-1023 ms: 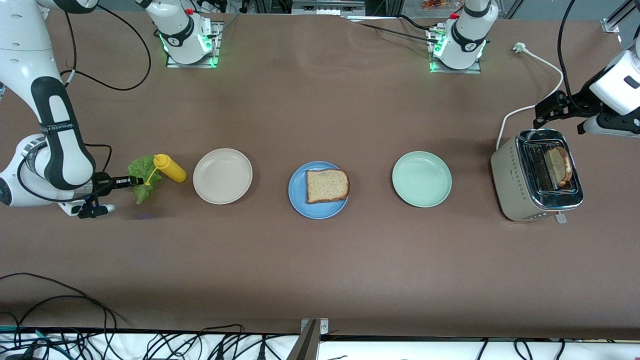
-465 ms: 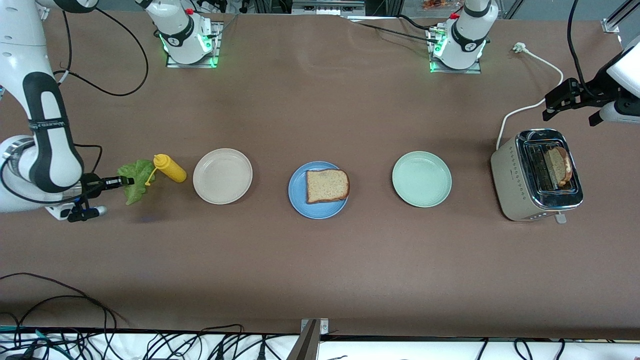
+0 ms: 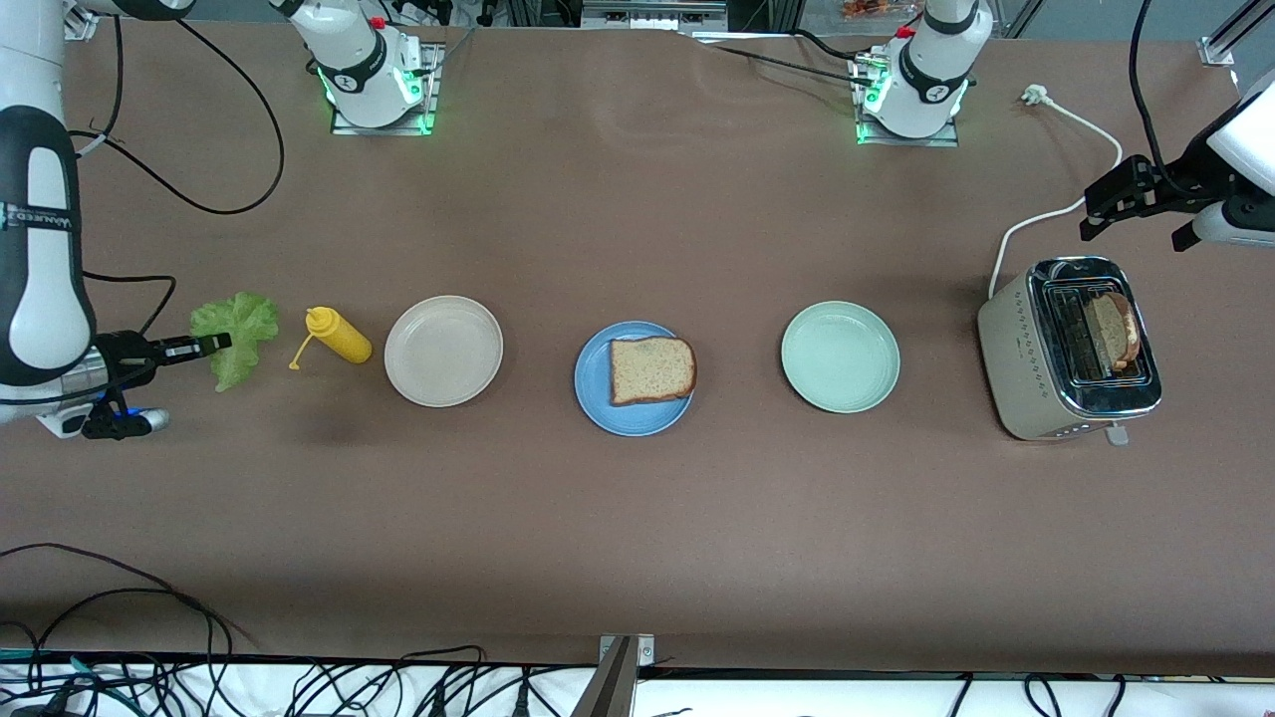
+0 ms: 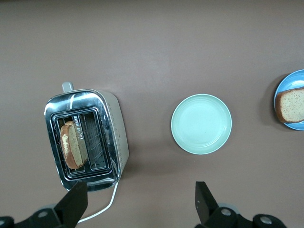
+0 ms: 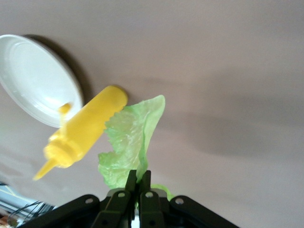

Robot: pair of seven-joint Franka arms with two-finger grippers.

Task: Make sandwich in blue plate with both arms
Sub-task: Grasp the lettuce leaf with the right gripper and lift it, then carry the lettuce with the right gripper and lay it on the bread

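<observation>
The blue plate (image 3: 598, 386) lies mid-table with one brown bread slice (image 3: 652, 369) on it; the left wrist view catches this plate (image 4: 295, 77) and slice (image 4: 290, 104) at its edge. My right gripper (image 3: 214, 343) is shut on a ruffled green lettuce leaf (image 3: 237, 331), held in the air over the right arm's end of the table. The right wrist view shows the leaf (image 5: 128, 140) pinched in the gripper (image 5: 138, 176). A second bread slice (image 3: 1111, 332) stands in the toaster (image 3: 1036, 358). My left gripper (image 3: 1098, 207) hangs open above the toaster (image 4: 107, 128), holding nothing.
A yellow squeeze bottle (image 3: 339, 336) lies on its side between the lettuce and a beige-white plate (image 3: 443, 351). A pale green plate (image 3: 840, 357) sits between the blue plate and the toaster. The toaster's white cord (image 3: 1056, 214) runs to a plug lying on the table.
My right gripper has lifted the lettuce clear of the yellow bottle and carried it toward the right arm's end of the table. My left gripper stayed high above the toaster.
</observation>
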